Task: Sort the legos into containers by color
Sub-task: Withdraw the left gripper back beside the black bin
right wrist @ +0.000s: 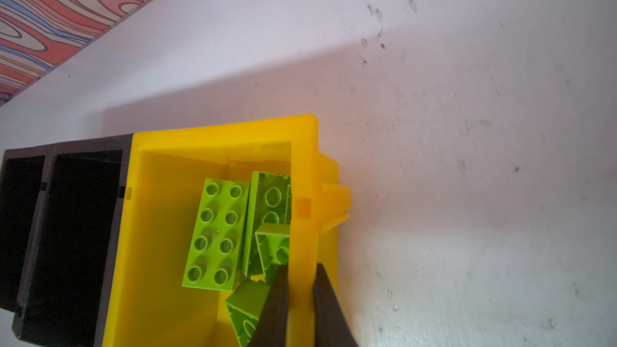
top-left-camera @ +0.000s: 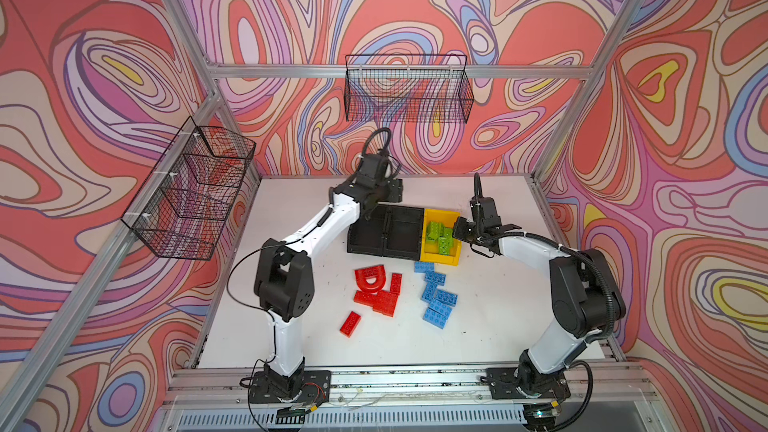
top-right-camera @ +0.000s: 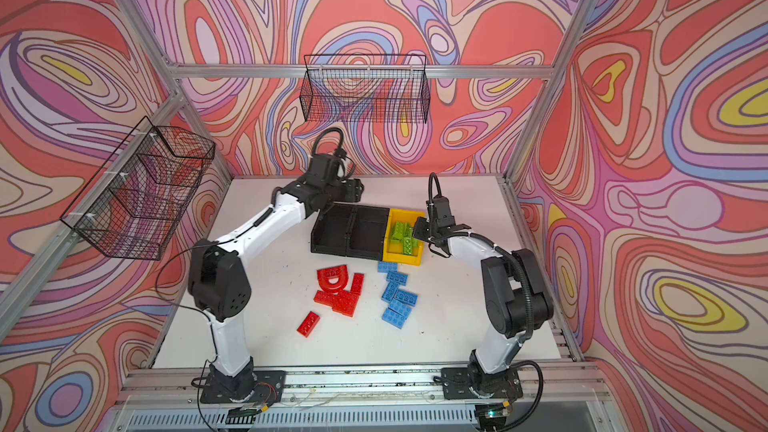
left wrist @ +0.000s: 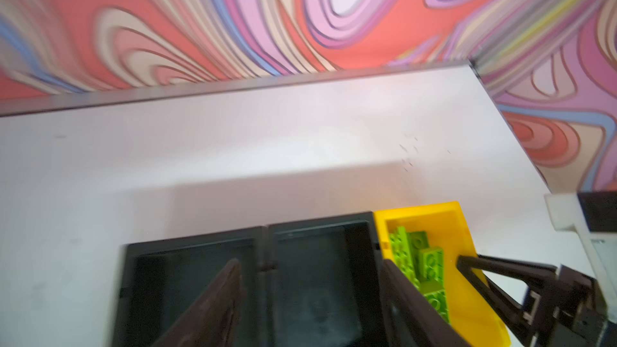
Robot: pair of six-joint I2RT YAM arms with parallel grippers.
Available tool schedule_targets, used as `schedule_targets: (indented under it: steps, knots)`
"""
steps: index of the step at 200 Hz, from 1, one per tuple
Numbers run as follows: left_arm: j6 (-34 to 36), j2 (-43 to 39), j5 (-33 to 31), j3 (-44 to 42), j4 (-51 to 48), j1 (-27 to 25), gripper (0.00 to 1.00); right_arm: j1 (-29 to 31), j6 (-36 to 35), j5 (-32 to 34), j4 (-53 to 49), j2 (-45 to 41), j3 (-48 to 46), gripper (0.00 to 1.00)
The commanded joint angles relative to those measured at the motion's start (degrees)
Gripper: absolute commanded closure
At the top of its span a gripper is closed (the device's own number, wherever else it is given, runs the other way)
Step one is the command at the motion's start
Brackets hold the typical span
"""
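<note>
Legos (top-left-camera: 434,309) are sitting in three colour groups, and only one group is lying in a container. At the left, the left gripper (left wrist: 310,265) is hovering above the two black bins with its fingers spread wide and nothing between them. The wrist view is showing blur, so its height is hard to judge. Beneath it, the left black bin (top-left-camera: 368,234) and the middle black bin (top-left-camera: 404,228) are standing empty in both top views.

In front of them, the red bricks (top-left-camera: 384,303) are lying loose on the white table (top-left-camera: 498,317). They are clustering around the red arch (top-left-camera: 368,280), with one lone red brick (top-left-camera: 350,323) lying a little apart toward the near edge. Just to their right, the blue bricks (top-left-camera: 436,299) are forming a loose column running from the front of the yellow bin (right wrist: 217,131) toward the near edge.

The lime-green bricks (right wrist: 217,232) are piling inside that yellow bin, and none is showing on the table. At the far right, the right gripper (right wrist: 301,267) is pinching the yellow bin's outer side wall, one finger inside and one outside. It is closed tight on the wall and is apparently steadying the row.

Green is looking done, while red and blue are waiting to go into the black bins.
</note>
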Motion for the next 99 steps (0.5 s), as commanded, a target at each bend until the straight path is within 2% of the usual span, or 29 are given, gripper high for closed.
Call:
schedule_targets:
  steps: [1, 16, 35, 99]
  knots:
    - [0.4, -2.5, -1.7, -7.5, 0.5, 4.6, 0.37, 0.2, -6.4, -2.7, -1.3, 1.5, 3.5, 0.95]
    - [0.2, -4.0, -1.5, -11.4, 0.5, 7.1, 0.38, 0.2, -7.0, -2.4, -2.2, 4.2, 5.4, 0.96]
    - [0.8, -4.6, -2.2, -15.4, 1.0, 7.9, 0.38, 0.2, -7.4, -2.8, -2.3, 5.8, 7.5, 0.96]
    - [-1.4, -2.8, -2.5, -21.2, 1.5, 10.8, 0.42, -0.1, -11.2, -1.6, -4.8, 10.6, 13.6, 0.94]
